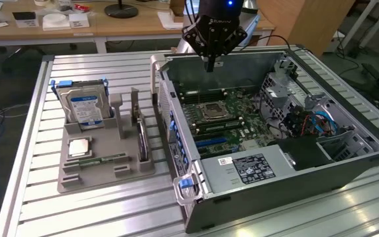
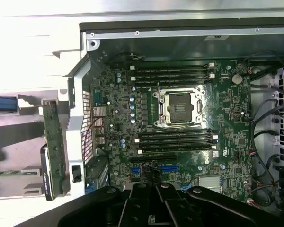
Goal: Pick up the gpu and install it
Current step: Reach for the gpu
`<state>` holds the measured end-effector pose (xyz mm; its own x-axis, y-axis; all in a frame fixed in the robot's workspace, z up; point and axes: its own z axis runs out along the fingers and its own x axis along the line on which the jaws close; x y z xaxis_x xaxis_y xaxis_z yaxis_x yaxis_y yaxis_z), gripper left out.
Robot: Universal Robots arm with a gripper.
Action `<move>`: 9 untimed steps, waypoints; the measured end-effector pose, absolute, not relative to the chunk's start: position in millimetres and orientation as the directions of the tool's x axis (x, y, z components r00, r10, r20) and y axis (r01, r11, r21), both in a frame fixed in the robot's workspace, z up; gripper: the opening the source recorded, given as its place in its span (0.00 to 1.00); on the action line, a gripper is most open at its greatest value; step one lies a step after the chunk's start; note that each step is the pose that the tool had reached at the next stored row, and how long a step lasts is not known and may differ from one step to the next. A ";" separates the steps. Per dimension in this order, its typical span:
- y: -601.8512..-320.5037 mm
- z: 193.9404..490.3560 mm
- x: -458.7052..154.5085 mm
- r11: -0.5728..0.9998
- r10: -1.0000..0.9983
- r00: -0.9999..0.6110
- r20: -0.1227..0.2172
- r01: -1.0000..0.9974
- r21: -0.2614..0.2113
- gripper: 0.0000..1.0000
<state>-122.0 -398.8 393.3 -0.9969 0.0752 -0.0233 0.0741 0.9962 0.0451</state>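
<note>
Hovering over the open PC case [image 1: 347, 157], the end effector [image 1: 210, 66] hangs w/ its fingers pinched together & nothing between them, tip above the far end of the mobo [image 1: 232, 129] by the RAM slots. The gpu [image 1: 141, 140] is untouched: it stands on edge in a slot of the grey holder [image 1: 104, 174] on the bench [image 1: 110, 210], just beside the case wall on the exterior view's left. The HDD [image 1: 86, 109] stands upright in the same holder, further to that side, apart from the gpu.
</note>
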 end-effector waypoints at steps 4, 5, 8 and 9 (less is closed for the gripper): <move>-398.8 393.3 -124.3 0.996 0.075 -0.997 -0.024 0.074 0.045 0.11; -398.8 393.3 -125.3 0.996 0.075 -0.997 -0.024 0.074 0.045 0.11; -398.7 393.2 -128.9 0.996 0.075 -0.997 -0.025 0.074 0.045 0.11; -398.6 393.2 -130.3 0.996 0.075 -0.997 -0.025 0.074 0.045 0.11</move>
